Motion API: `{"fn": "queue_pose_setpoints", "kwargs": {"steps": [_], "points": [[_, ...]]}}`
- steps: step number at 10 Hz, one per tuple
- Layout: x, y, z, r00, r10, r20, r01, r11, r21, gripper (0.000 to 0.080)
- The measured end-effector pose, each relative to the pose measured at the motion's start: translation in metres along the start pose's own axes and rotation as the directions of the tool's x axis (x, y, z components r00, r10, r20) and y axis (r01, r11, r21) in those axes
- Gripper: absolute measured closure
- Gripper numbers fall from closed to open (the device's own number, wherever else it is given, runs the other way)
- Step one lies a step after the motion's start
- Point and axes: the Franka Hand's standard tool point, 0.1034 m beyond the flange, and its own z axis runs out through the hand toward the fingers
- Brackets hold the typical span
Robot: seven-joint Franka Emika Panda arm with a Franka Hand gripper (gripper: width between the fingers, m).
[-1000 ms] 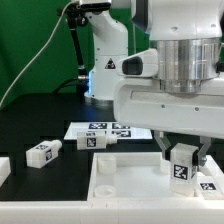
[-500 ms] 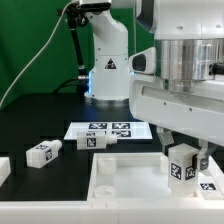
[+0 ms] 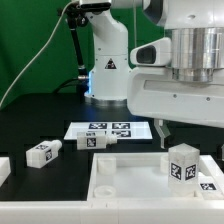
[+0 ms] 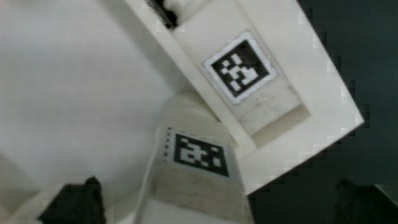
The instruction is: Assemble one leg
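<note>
End effector released, fingers spread and hanging above the leg, which stands upright, tag facing camera, on the white tray piece at its corner on the exterior view's right, on black worktop.

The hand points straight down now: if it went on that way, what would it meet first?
Most likely the small stubby white tagged leg standing in the large white tray-like piece. The hand hangs open just above it, and the wrist view shows the leg between the fingertips, though depth is unclear.
</note>
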Motion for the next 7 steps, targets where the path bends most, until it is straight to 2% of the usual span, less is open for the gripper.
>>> {"fn": "queue_pose_setpoints", "kwargs": {"steps": [2,3,5,7], "points": [[0.0003,0.0005,0.0003,0.993,-0.122,0.000,0.122,0.993,0.000,0.0150],[0.0017,0.0020,-0.0002,0.966,-0.258,-0.003,0.258,0.966,-0.005,0.0150],[0.0046,0.0017,-0.0022,0.874,-0.486,-0.016,0.485,0.874,-0.015,0.0150],[0.0079,0.0054,-0.0021,0.788,-0.616,-0.015,0.616,0.788,-0.020,0.0150]]}}
